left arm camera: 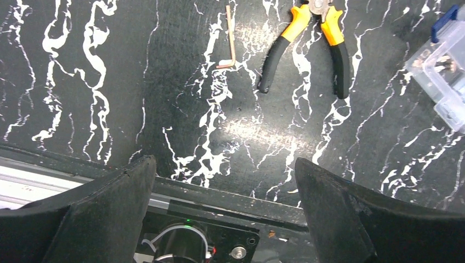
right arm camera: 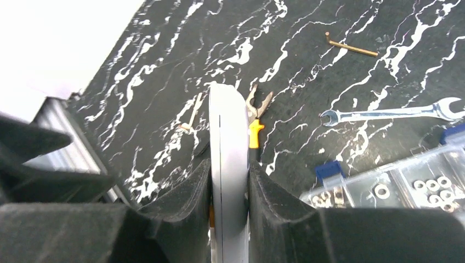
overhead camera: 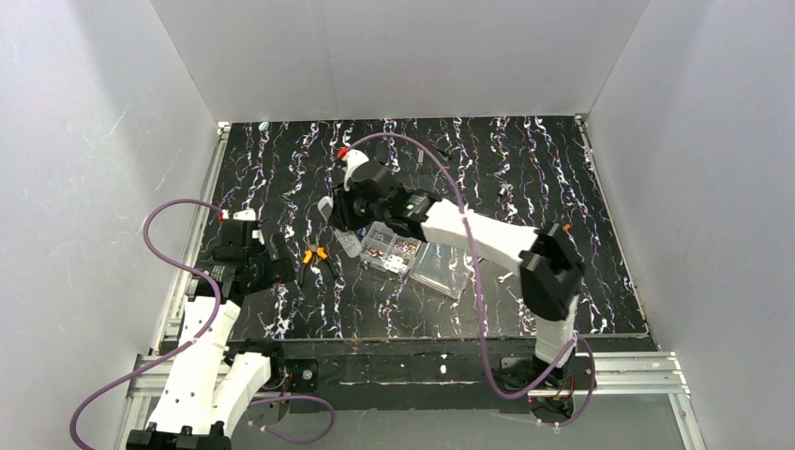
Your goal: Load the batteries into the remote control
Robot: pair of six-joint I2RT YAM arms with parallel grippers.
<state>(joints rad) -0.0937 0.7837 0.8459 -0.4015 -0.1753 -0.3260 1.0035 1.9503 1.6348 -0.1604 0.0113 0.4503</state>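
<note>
The remote control (right arm camera: 228, 164) is a slim white handset seen edge-on, standing on its long edge between the pads of my right gripper (right arm camera: 229, 167), which is shut on it. From above, the right gripper (overhead camera: 343, 221) hangs over the middle of the mat beside the clear box, and the remote's pale end (overhead camera: 348, 242) pokes out below it. My left gripper (left arm camera: 225, 164) is open near the mat's front-left edge with nothing between its fingers; it also shows in the top view (overhead camera: 279, 258). The batteries do not show in any view.
Orange-handled pliers (left arm camera: 307, 38) lie between the two grippers, also visible past the remote (right arm camera: 254, 123). A clear compartmented screw box (overhead camera: 394, 248) with its lid open (overhead camera: 442, 269) sits right of the remote. A wrench (right arm camera: 392, 113) and a hex key (right arm camera: 351, 48) lie on the mat.
</note>
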